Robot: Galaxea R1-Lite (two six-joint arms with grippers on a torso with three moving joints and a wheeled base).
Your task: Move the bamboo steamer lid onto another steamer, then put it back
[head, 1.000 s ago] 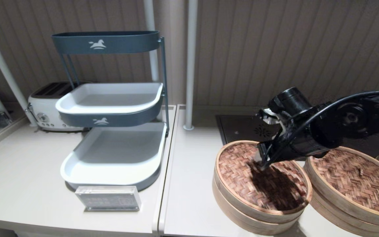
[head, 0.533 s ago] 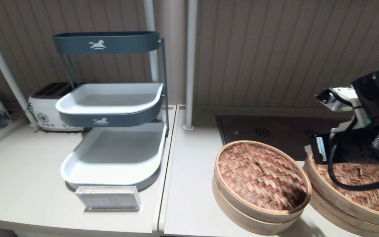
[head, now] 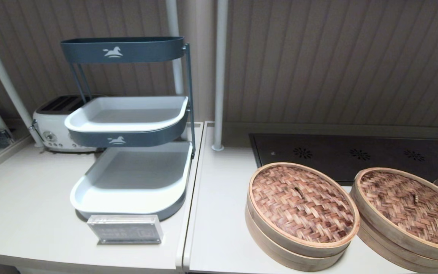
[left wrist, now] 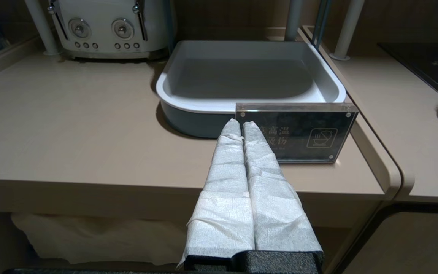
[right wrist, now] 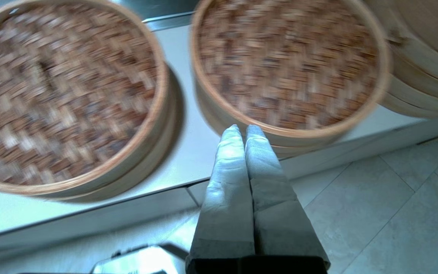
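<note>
A pale counter holds two round bamboo steamers side by side: the lid sits flat on its basket at about 5 o'clock, the other steamer just beside it at 4 o'clock. The right gripper hangs past the counter edge, clenched on nothing; the left gripper, also clenched and empty, sits near a small sign.

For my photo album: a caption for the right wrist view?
Shut right end effector off the counter's edge, facing two lidded bamboo steamers.

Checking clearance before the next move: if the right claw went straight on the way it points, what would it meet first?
Probably the near rim of the darker-lidded steamer; the shut right claw points at it, though depth is unclear.
</note>
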